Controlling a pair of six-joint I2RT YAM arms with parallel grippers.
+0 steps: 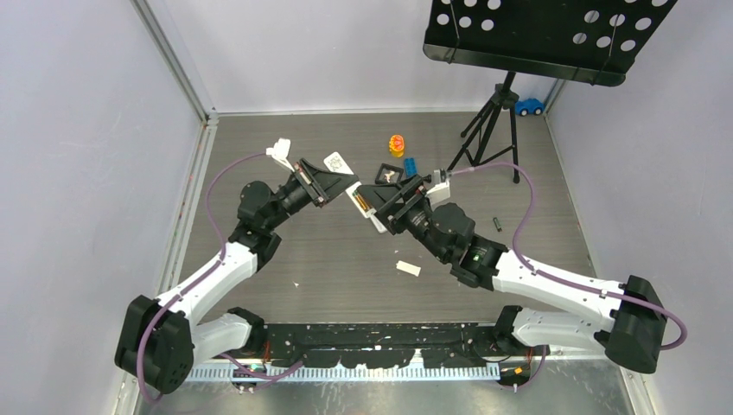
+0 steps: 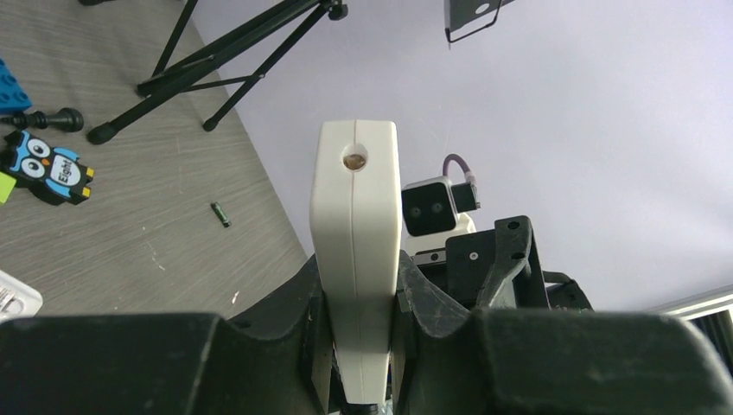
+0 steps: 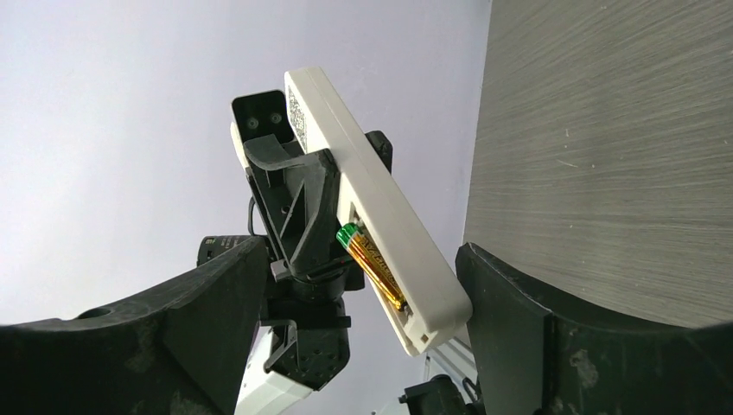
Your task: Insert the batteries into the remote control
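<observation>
Left tool point(image 2: 359, 298) grips one remote point(image 2: 357, 233); one partly seated battery point(image 3: 372, 264), one loose battery point(image 1: 498, 224).

From the left wrist camera I see the remote control point(image 2: 356, 225) edge-on only, so its face and back are out of my sight. Its lower end sinks between the left fingers point(image 2: 281, 303) and off the bottom edge. On the desk point(image 2: 130, 251) left of the remote, a loose battery point(image 2: 220, 214) is too small for me to read, and a white item point(image 2: 13, 303) is cut by the picture's edge. From the right wrist camera, a partly seated battery point(image 3: 373, 264) shows in the remote's recess; anything behind it is hidden. The right fingers point(image 3: 519, 328) flank the remote, blurred and cropped.
</observation>
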